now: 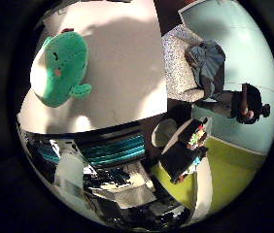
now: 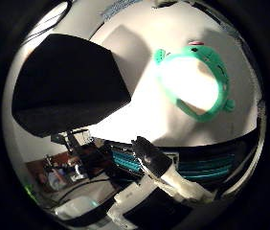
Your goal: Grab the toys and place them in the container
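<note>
A white table fills the upper part of both palm views, brightly lit in patches. Beyond its edge the room is hard to make out: a pale blue wall and a yellow-green floor show, with dark clutter that cannot be identified. On the table sits a black container, seen only from outside and partly cut off, so its inside is hidden. Apart from it lies the toy, a green plush creature with a white belly, a small pink cheek spot, a stubby green limb and a bit of red at its top. Glare washes out its belly in the thumb-side view. The toy lies flat on the table, untouched. Of the robot hand, one dark-tipped white finger reaches out straight below the table edge, holding nothing.
</note>
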